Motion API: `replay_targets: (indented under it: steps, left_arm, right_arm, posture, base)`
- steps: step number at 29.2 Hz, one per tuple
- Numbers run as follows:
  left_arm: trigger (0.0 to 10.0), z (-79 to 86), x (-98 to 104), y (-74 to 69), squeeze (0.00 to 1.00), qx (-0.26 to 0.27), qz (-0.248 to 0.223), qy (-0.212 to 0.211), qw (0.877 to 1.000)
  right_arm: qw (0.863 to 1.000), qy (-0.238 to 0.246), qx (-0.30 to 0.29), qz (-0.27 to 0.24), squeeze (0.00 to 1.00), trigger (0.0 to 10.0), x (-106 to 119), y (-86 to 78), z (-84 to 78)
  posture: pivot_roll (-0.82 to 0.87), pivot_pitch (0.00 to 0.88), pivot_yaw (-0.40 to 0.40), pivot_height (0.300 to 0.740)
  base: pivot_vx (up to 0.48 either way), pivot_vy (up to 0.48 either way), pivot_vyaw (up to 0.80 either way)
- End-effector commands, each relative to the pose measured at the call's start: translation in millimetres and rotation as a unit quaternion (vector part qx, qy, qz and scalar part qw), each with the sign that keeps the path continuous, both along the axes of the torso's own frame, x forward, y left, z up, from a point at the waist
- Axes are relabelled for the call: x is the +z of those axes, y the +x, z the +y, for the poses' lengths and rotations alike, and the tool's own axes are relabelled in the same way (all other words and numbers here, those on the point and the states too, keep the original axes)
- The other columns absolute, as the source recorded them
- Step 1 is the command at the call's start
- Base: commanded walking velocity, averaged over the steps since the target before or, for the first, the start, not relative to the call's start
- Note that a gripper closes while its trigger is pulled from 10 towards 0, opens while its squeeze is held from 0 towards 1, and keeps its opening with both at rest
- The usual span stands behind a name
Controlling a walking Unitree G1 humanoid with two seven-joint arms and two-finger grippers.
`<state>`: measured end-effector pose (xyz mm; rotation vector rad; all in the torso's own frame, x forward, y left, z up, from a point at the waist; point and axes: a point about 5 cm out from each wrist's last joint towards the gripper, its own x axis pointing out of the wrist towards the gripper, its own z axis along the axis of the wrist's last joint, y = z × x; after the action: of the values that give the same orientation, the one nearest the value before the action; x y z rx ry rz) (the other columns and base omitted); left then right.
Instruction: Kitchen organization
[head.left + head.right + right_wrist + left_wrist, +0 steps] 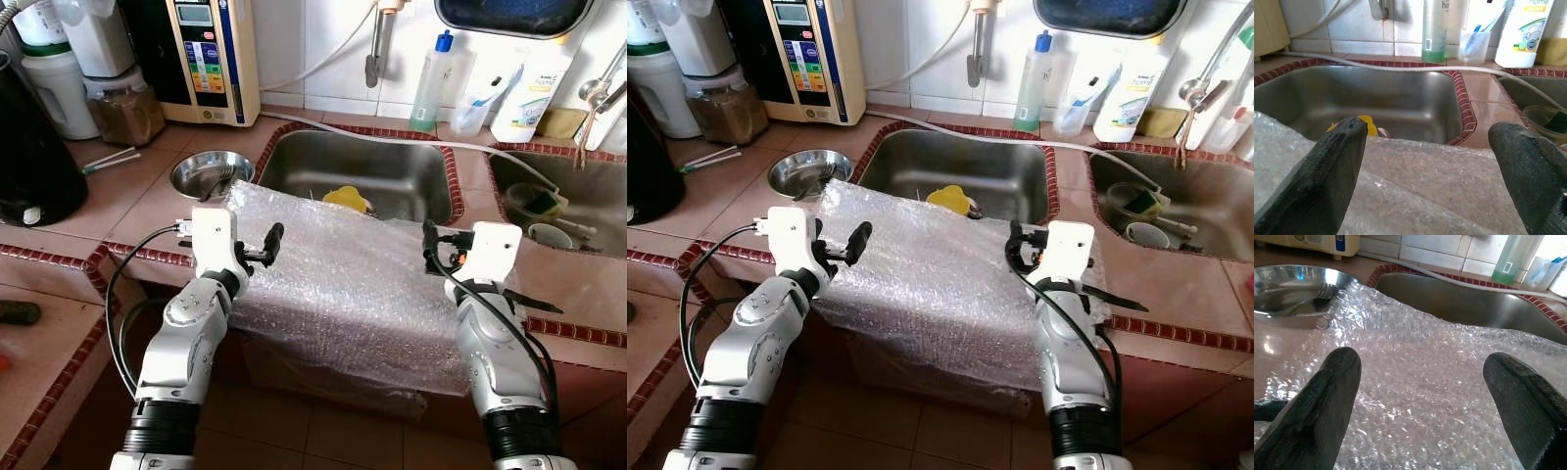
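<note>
A sheet of bubble wrap (343, 284) drapes over the bench (118, 211) edge before the sink (362, 176), between both hands. The left hand (263, 250) hovers open over its near-left edge, the right hand (436, 250) open over its right edge. A steel bowl (211, 173) sits just beyond the left hand.

We see clear, bubbled wrap (343, 284); our silver arms end in black fingers (1327, 406); steel-grey sink (392, 171); yellow piece (345, 199) inside; red-brown patterned counter edging (59, 257).
</note>
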<state>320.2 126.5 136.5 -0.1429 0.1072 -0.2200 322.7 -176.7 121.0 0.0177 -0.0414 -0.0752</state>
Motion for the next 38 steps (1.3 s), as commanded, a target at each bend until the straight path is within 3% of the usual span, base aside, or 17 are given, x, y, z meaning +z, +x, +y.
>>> replay_targets:
  steps: [1, 10, 14, 17, 38]
  left_arm:
    - [10.0, -0.6, 9, 0.9, 0.0, 0.006, -0.018, -0.001, 1.0]
    - [10.0, -1.8, 16, 4.0, 0.0, 0.018, -0.037, -0.011, 0.999]
    - [10.0, 2.9, 23, 3.1, 0.0, 0.05, -0.055, 0.022, 0.997]
    - [10.0, 4.9, 25, 1.0, 0.0, 0.062, -0.053, 0.012, 0.997]
    - [10.0, -0.3, 28, 3.2, 0.0, 0.049, -0.038, -0.003, 0.998]
  right_arm:
    - [1.0, -0.003, 0.005, -0.005, 0.0, 10.0, 3, -0.9, 0.7]
    - [0.999, -0.02, 0.031, -0.02, 0.0, 10.0, 11, 2.6, 8.1]
    - [0.997, -0.031, 0.059, -0.046, 0.0, 10.0, 24, 3.4, 16.7]
    - [0.996, -0.035, 0.065, -0.049, 0.0, 10.0, 25, 3.1, 18.3]
    - [0.997, -0.033, 0.064, -0.042, 0.0, 10.0, 23, 2.8, 19.7]
  posture:
    - [0.08, 0.0, -0.02, 0.74]
    - [0.07, 0.0, -0.034, 0.74]
    - [0.07, 0.0, -0.04, 0.74]
    - [0.08, 0.0, -0.045, 0.74]
    - [0.07, 0.0, -0.03, 0.74]
  base:
    - [0.0, 0.0, 0.0]
    - [0.0, 0.0, 0.0]
    - [0.0, 0.0, 0.0]
    - [0.0, 0.0, 0.0]
    - [0.0, 0.0, 0.0]
